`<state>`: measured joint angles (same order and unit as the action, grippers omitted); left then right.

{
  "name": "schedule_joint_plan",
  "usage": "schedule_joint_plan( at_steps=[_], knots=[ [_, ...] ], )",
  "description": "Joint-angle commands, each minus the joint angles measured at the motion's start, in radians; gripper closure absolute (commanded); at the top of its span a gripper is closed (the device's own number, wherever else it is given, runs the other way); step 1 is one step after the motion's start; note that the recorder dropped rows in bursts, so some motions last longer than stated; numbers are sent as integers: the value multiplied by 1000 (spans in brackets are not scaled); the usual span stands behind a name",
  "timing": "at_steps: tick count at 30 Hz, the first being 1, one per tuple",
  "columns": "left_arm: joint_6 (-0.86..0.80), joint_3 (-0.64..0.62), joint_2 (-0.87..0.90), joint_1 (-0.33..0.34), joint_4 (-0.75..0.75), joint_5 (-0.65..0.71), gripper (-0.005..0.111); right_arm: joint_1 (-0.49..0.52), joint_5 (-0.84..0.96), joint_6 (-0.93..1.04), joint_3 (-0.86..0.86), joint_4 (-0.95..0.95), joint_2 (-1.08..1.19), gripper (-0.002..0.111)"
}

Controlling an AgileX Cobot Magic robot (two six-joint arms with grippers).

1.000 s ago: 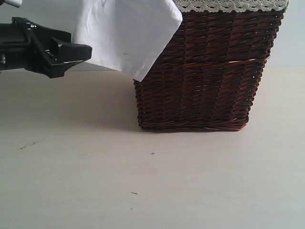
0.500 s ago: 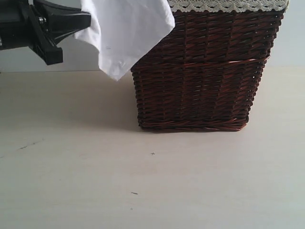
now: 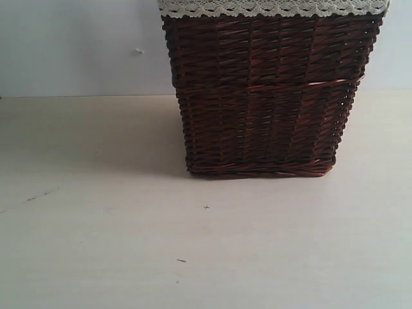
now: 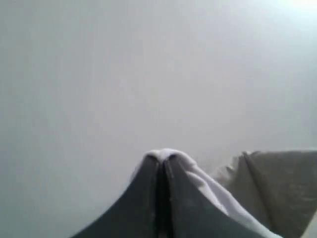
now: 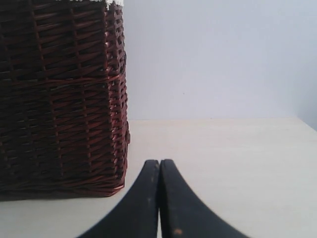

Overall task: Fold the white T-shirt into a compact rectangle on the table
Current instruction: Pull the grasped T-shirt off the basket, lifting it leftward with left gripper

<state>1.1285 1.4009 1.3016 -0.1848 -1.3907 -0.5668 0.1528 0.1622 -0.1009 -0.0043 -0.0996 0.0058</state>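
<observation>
On the pale beige surface [image 3: 193, 244] stands a dark brown wicker basket [image 3: 264, 96], its top edged with cream lace trim [image 3: 270, 8], and a plain light wall [image 3: 77, 45] rises behind it. A few small dark scuffs [image 3: 181, 261] mark the surface in front of the basket.

The left wrist view shows the left fingers [image 4: 146, 186] clenched together on a fold of the white T-shirt [image 4: 210, 191]. The cloth wraps over their tips and trails down one side, and more of it hangs in shadow just beside them, with only the bare wall as backdrop. The shirt shows in that view alone.

The right fingers [image 5: 146, 191] are pressed tightly against each other with no cloth in them. They point level, well above the surface, to the right of the basket.
</observation>
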Motion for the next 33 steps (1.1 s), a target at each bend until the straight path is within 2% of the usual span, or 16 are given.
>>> schedule_joint_plan(
  at_steps=[1, 15, 23, 27, 33],
  knots=[
    [39, 140, -10, -6, 12, 56, 107, 4, -8, -1, 4, 3, -6, 108],
    [32, 500, 52, -6, -13, 196, 107, 4, -8, -1, 4, 3, -6, 108],
    [19, 576, 31, -6, -100, 484, 107, 4, -8, -1, 4, 3, -6, 108],
    [16, 628, 21, -6, -138, 509, 107, 4, -8, -1, 4, 3, -6, 108],
    [1, 637, -3, -6, -152, 492, 107, 4, -8, -1, 4, 3, -6, 108]
  ],
)
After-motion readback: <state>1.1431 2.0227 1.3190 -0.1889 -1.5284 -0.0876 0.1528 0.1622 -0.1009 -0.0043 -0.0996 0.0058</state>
